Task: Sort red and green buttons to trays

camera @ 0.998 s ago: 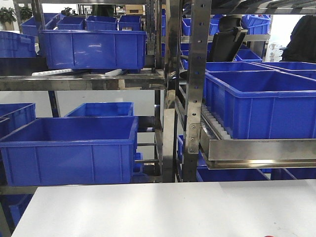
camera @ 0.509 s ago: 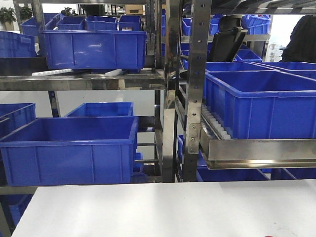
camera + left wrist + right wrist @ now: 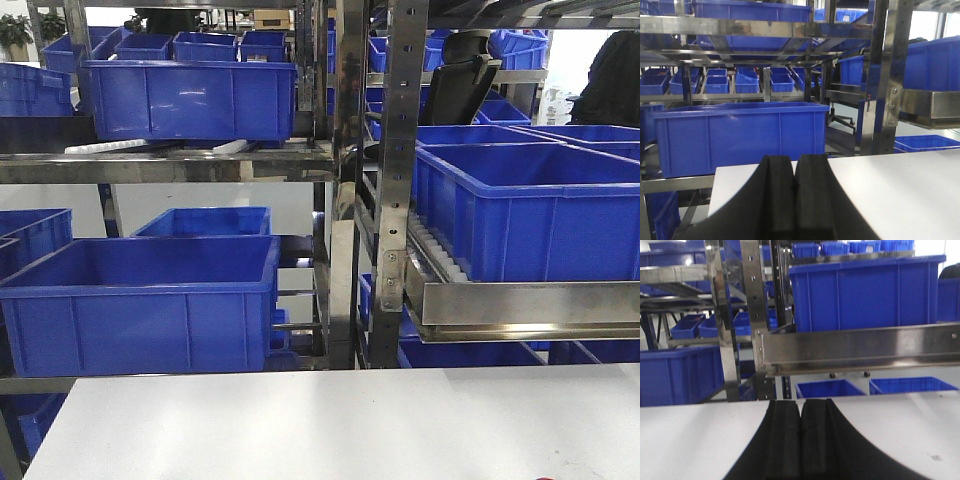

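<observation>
The red and green buttons and the trays are out of view in all three views. My left gripper point(image 3: 794, 162) is shut, its black fingers pressed together with nothing between them, over the white table point(image 3: 900, 190), well back from its far left corner. My right gripper point(image 3: 800, 407) is shut and empty too, held above the same table point(image 3: 690, 435). Neither arm shows in the front view. A thin red sliver point(image 3: 546, 478) peeks in at the bottom edge of the front view; I cannot tell what it is.
Steel shelving point(image 3: 400, 150) stands right behind the table's far edge point(image 3: 350, 368), loaded with deep blue crates point(image 3: 140, 300). A steel rail point(image 3: 520, 305) juts out on the right at low height. The table's left edge point(image 3: 712, 190) drops off beside my left gripper.
</observation>
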Tool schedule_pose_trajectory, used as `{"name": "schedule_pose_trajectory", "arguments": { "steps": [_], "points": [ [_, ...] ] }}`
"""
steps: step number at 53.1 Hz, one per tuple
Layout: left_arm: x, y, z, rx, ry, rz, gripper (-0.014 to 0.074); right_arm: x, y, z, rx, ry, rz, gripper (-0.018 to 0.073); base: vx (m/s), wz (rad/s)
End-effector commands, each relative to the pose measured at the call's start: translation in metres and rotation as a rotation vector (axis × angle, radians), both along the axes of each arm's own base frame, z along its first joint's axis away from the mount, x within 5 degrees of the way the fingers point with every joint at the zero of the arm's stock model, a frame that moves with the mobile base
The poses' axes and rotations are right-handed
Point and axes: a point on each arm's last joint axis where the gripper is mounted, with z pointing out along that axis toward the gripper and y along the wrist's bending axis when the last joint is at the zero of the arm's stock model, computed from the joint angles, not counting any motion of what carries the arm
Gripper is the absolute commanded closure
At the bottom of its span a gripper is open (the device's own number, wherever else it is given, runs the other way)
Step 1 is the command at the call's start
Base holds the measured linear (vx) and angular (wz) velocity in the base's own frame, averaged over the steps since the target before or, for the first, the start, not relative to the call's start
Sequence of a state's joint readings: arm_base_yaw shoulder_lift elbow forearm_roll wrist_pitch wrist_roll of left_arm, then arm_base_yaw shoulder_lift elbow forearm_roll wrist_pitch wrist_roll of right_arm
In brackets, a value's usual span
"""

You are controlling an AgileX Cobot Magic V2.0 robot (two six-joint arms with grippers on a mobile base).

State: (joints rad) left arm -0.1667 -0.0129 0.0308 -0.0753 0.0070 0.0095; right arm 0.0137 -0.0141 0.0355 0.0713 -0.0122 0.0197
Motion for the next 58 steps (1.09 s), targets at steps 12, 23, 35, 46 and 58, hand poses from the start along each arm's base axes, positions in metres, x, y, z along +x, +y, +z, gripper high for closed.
{"name": "schedule_pose_trajectory", "arguments": {
  "steps": [12,23,35,46,58],
  "points": [
    [-0.012,0.004,0.049,-0.076,-0.332,0.017,0.0602,-0.014,-0.001,0.056,-0.036,-0.373,-0.028,0.0569,0.00,0.00],
    [-0.030,0.006,0.137,-0.036,-0.423,0.019,0.0602,-0.038,-0.001,0.161,-0.097,-0.504,-0.044,0.0569,0.00,0.00],
    [0.019,-0.003,0.217,0.030,-0.321,0.022,0.0602,0.010,0.000,0.244,-0.126,-0.423,-0.045,0.0569,0.00,0.00],
    [0.083,-0.014,0.228,0.031,-0.175,0.012,0.0602,0.072,0.000,0.254,-0.122,-0.296,-0.036,0.0569,0.00,0.00],
    [0.105,-0.017,0.218,0.035,-0.112,0.010,0.0572,0.098,0.001,0.241,-0.119,-0.202,-0.028,0.0559,0.00,0.00]
  ]
}}
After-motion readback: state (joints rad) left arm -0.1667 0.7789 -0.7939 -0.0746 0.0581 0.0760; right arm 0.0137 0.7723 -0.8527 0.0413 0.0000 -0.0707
